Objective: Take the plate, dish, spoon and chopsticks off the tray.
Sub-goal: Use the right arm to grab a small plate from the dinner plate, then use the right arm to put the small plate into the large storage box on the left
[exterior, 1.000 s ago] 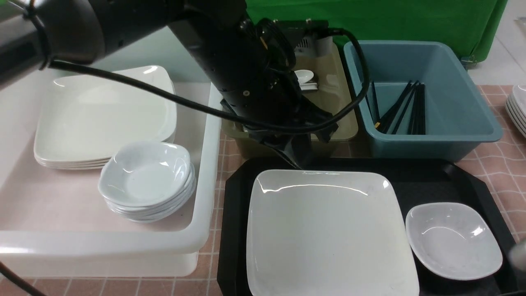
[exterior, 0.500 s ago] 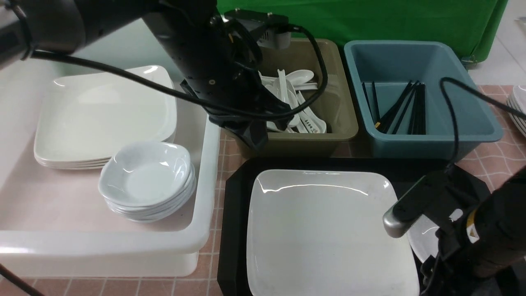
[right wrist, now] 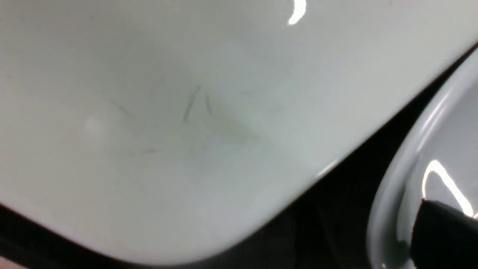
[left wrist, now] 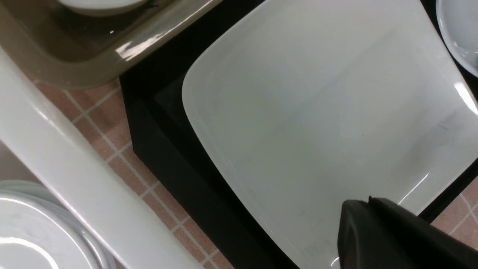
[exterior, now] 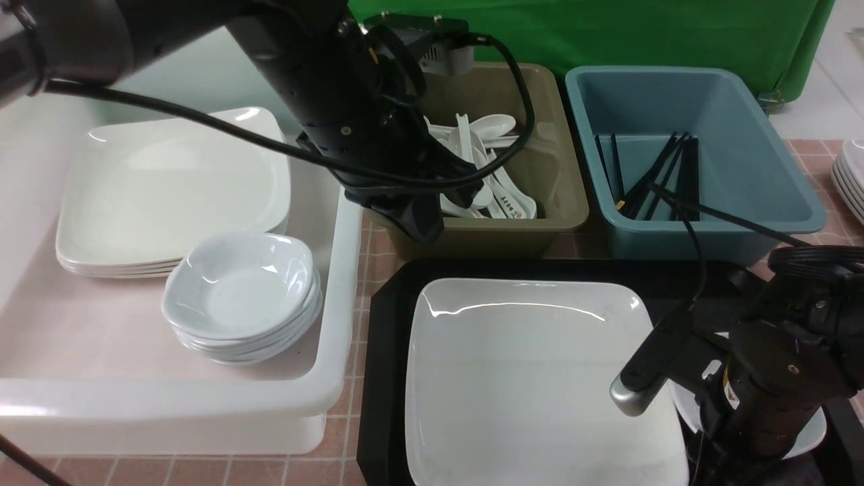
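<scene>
The large white plate (exterior: 540,378) lies on the black tray (exterior: 385,351) and also shows in the left wrist view (left wrist: 317,112). The small dish (exterior: 810,432) sits on the tray to the plate's right, mostly hidden under my right arm (exterior: 763,385). In the right wrist view one finger (right wrist: 444,235) is just inside the dish's rim (right wrist: 396,209); the gripper looks open. My left gripper (exterior: 420,226) is shut and empty, above the tray's far left corner. No spoon or chopsticks lie on the tray.
A white tub (exterior: 337,378) at the left holds stacked plates (exterior: 169,189) and stacked dishes (exterior: 239,290). An olive tub (exterior: 567,209) holds several spoons (exterior: 496,125). A blue tub (exterior: 776,196) holds chopsticks (exterior: 665,179). More plates are stacked at the far right edge (exterior: 852,179).
My left arm has swung left from over the olive tub to its front left corner. My right arm has come in from the right and dropped over the dish.
</scene>
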You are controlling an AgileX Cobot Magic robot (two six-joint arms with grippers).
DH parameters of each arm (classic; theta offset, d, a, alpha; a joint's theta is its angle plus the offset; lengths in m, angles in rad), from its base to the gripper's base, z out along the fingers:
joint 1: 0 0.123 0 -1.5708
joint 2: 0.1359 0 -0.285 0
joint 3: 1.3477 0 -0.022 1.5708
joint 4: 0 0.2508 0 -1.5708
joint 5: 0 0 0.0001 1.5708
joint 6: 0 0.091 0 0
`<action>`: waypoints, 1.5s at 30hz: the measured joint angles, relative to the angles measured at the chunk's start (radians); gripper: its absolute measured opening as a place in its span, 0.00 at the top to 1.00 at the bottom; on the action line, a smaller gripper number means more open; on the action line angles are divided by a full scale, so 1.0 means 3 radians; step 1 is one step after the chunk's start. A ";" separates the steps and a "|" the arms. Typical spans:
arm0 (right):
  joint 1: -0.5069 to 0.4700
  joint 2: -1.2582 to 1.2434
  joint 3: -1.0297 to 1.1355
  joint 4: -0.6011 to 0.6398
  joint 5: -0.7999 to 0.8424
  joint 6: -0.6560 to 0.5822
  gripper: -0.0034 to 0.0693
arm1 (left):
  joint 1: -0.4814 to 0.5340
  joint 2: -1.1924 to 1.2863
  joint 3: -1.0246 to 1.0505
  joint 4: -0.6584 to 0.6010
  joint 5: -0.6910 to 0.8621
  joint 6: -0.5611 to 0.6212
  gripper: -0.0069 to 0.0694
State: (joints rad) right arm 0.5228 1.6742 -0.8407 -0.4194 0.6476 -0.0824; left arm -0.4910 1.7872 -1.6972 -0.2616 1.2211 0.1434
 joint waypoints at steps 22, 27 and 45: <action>0.0024 -0.0850 -0.0737 -0.0063 0.0964 -0.0104 0.84 | 0.0440 -0.1106 0.0001 -0.0002 0.0009 0.0037 0.91; 0.0024 -0.1140 -0.1224 0.0166 0.1143 -0.0113 0.84 | 0.0629 -0.1377 0.0064 -0.0001 0.0009 0.0033 0.91; 0.0997 -0.0828 -0.2264 0.1994 0.0528 -0.1058 0.84 | 0.1965 -0.2133 0.1506 -0.0071 -0.0024 0.0278 0.91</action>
State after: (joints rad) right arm 0.8220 1.4258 -1.5198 0.1789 0.8060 -0.3999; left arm 0.0986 1.1474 -1.2454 -0.2830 1.2140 0.2270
